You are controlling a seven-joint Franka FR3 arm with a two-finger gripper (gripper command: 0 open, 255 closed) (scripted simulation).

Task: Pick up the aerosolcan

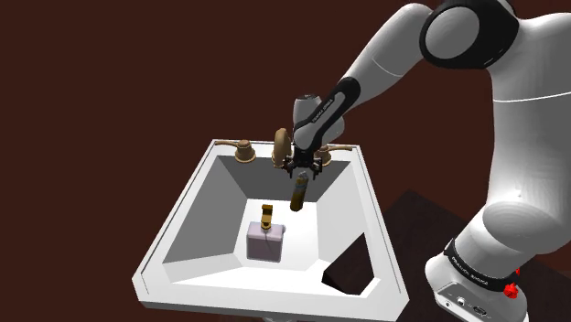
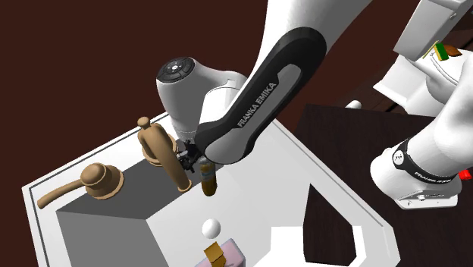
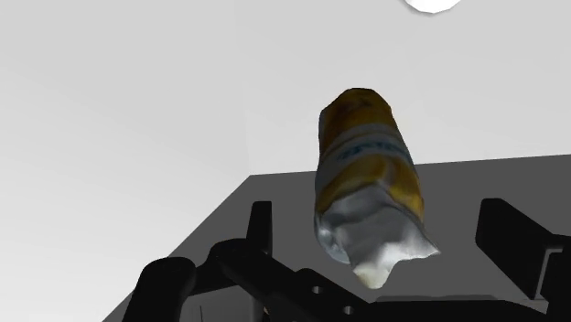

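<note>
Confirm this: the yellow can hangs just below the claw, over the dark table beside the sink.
Not quite. The yellow can is just below the claw, but over the white sink basin, not the dark table; the shoulder view shows it.

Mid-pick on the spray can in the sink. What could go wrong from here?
1. The aerosol can sits tilted between the gripper's fingers, gaps either side: not clasped, so it may tip or slip on closing.
2. The brown faucet spout is close beside the gripper; lifting could clip it.
3. A dropped can might hit the bottle in the basin.
</note>
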